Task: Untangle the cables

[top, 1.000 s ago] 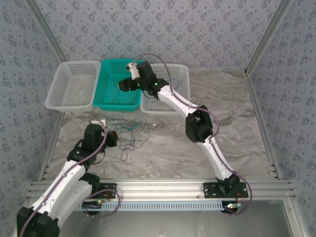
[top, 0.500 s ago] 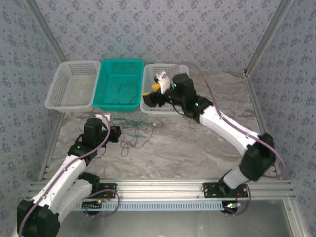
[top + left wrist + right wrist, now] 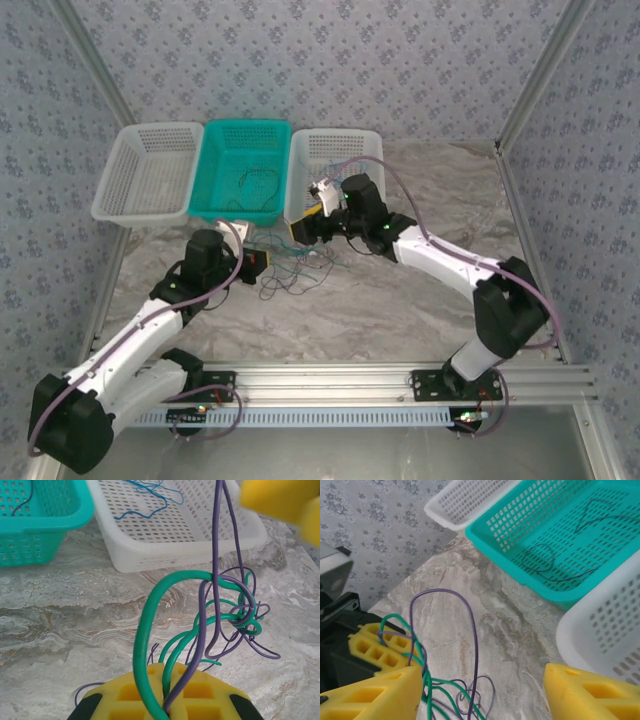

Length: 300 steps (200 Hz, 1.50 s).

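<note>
Left fingers (image 3: 200,697) clamped on green wire (image 3: 142,645) and purple wire (image 3: 216,540); tangle (image 3: 245,615) just beyond tips. Right fingers (image 3: 585,692) apart, purple loop ahead between them. Wires judged light, limp, snag-prone; best gripped beside tangle.

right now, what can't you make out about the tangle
Top external: tangle too thin and small to trace which wire crosses which.
Left wrist: green wire and purple wire vanish inside the shut left gripper; blue wire cut off by the top edge.
Right wrist: tangle runs off the bottom edge between the fingers of the open right gripper.
</note>
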Each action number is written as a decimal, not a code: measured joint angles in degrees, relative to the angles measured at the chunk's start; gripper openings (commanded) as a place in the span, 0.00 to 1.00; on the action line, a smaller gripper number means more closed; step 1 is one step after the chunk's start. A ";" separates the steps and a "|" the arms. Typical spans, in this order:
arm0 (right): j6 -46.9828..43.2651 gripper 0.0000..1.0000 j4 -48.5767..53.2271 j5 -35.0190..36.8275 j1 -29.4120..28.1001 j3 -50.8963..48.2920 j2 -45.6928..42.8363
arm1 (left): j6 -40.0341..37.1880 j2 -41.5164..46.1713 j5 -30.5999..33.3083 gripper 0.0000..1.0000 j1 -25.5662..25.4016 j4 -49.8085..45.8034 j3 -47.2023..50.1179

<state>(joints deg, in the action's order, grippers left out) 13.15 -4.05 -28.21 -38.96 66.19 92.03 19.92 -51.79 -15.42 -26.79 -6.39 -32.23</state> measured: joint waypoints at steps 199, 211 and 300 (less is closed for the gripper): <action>7.54 0.00 -7.54 7.15 7.74 -10.36 -8.44 | 0.72 0.42 7.54 0.00 -0.76 -1.51 -1.38; 8.55 0.00 -7.72 7.91 9.31 -11.67 -9.29 | 0.74 0.37 7.54 0.00 -0.76 -1.49 -1.38; 11.17 0.00 -7.89 11.93 19.65 -18.95 -21.29 | 1.11 0.35 7.45 0.00 -1.16 -0.94 -1.38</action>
<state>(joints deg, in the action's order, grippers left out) 24.32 -11.94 -16.27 -19.31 47.24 70.74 21.04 -51.44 -7.97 -27.94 -7.33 -33.61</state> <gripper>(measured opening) 0.061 0.047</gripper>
